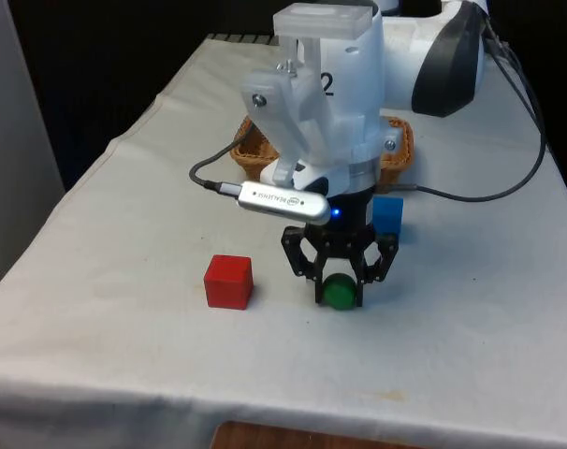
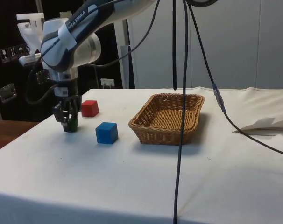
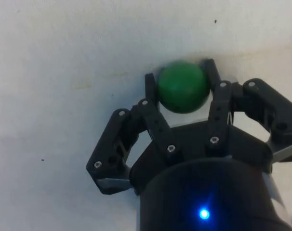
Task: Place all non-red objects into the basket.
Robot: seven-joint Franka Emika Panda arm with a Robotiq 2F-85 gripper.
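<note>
Robot lab: cloth-draped table (image 2: pixel 132 186), dark cabinets (image 2: pixel 10 56).

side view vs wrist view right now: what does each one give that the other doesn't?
Side view alone: the wicker basket with nothing visible inside, the blue cube on the cloth between the basket and the gripper, the red cube farther back, and cables hanging in front. Wrist view alone: both fingers pressed against opposite sides of the green ball, seen close up. Shared: the gripper down at the white tablecloth with the green ball between its fingers.
</note>
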